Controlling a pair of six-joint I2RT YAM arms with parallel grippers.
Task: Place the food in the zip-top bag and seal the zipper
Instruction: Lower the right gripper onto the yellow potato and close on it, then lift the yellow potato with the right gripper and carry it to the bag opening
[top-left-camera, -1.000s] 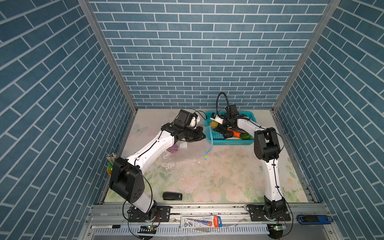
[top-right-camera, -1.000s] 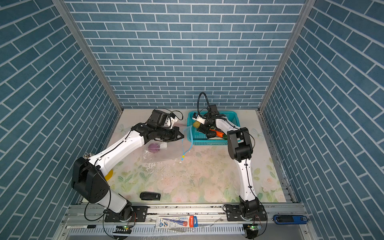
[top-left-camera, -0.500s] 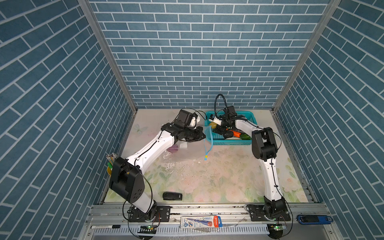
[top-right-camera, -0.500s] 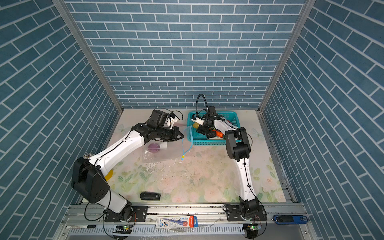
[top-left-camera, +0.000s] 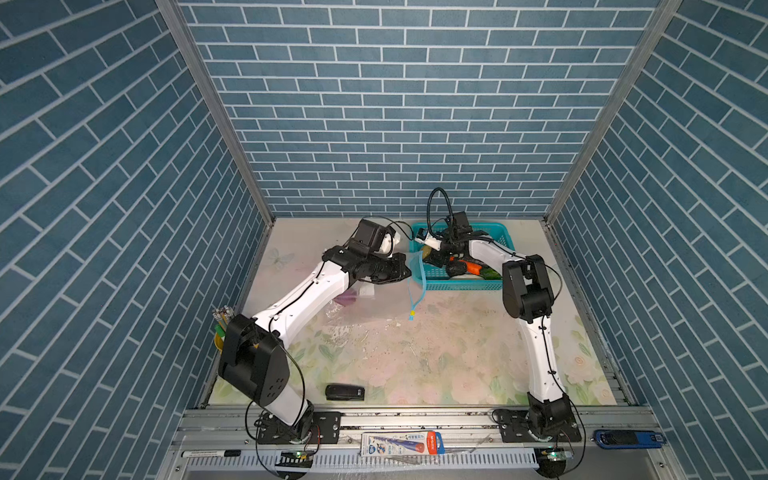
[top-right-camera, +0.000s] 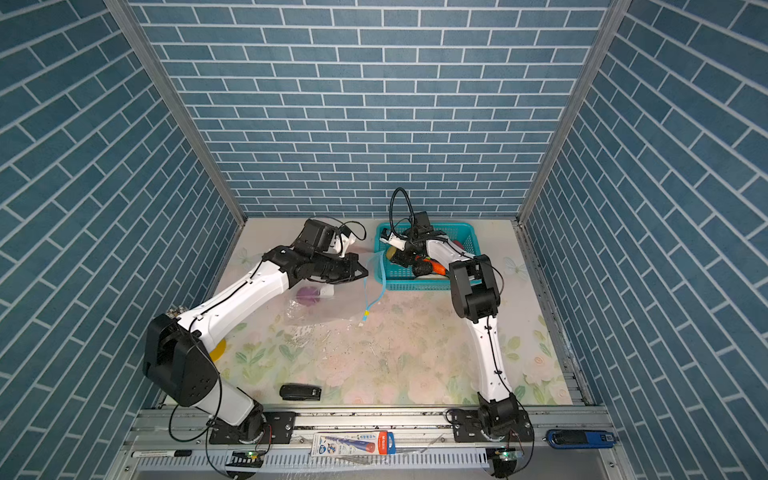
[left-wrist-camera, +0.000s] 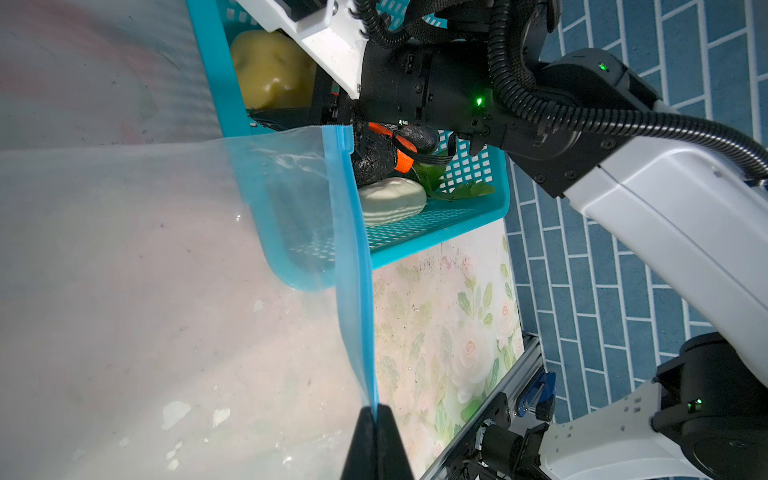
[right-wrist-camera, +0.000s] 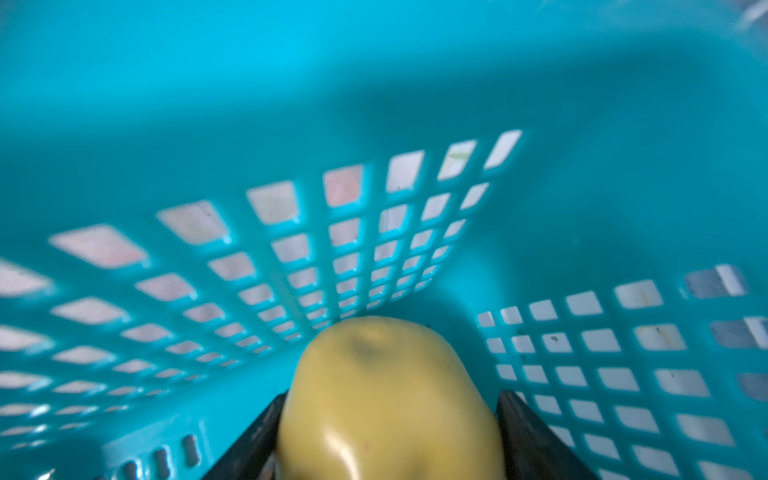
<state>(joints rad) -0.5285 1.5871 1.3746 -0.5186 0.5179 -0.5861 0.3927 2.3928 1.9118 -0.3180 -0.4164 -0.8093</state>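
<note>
In both top views the left arm is stretched from the lower left toward the centre, and the left gripper (left-wrist-camera: 376, 413) is clamped tight on the zipper (left-wrist-camera: 353, 270). The right arm is folded at the elbow. The right gripper (top-left-camera: 432, 259) is angled down, jaws spread around a yellow piece (right-wrist-camera: 386, 395) — a firm grip cannot be confirmed.

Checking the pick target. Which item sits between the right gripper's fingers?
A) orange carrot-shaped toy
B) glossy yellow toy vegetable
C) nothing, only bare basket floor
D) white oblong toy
B: in the right wrist view the glossy yellow toy vegetable fills the gap between the dark fingers of the right gripper, inside the teal perforated plastic basket.
</note>
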